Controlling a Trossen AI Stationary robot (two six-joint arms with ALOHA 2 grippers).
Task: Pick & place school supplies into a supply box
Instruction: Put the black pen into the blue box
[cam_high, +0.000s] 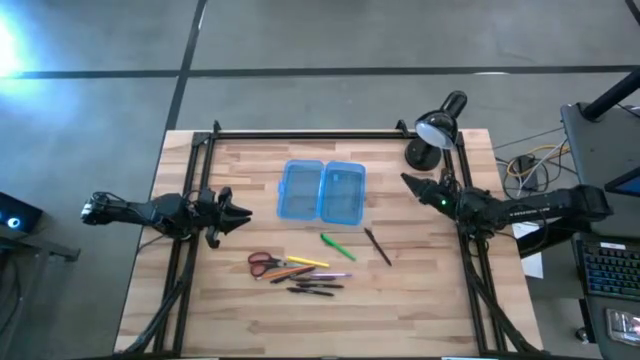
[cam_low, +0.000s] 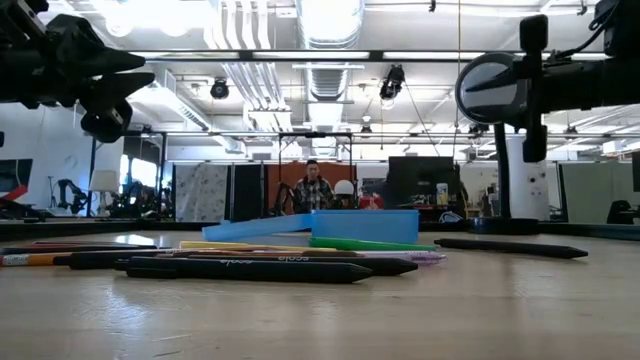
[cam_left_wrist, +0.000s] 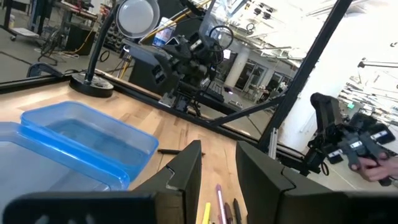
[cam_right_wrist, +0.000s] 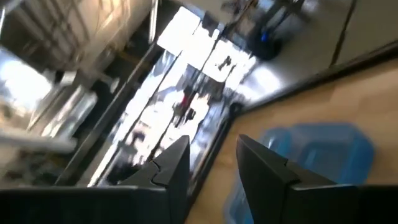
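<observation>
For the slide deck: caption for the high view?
Open blue box mid-table, pens and scissors loose nearby, both arms at the table's sides.

Bright overhead ceiling lights (cam_low: 330, 20) glare — right wrist view heavily motion-blurred, other views sharp.

You saw two black, slim, jointed arms, each ending in two dark, wedge-shaped fingers on the left gripper (cam_high: 243, 212) and right gripper (cam_high: 408, 181); a small green light glowed on the right wrist.

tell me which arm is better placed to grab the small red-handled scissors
Left, probably. The small red-handled scissors lie at the left end of the pile, nearer the left gripper. The right gripper sits across the table, beside the black desk lamp.
</observation>
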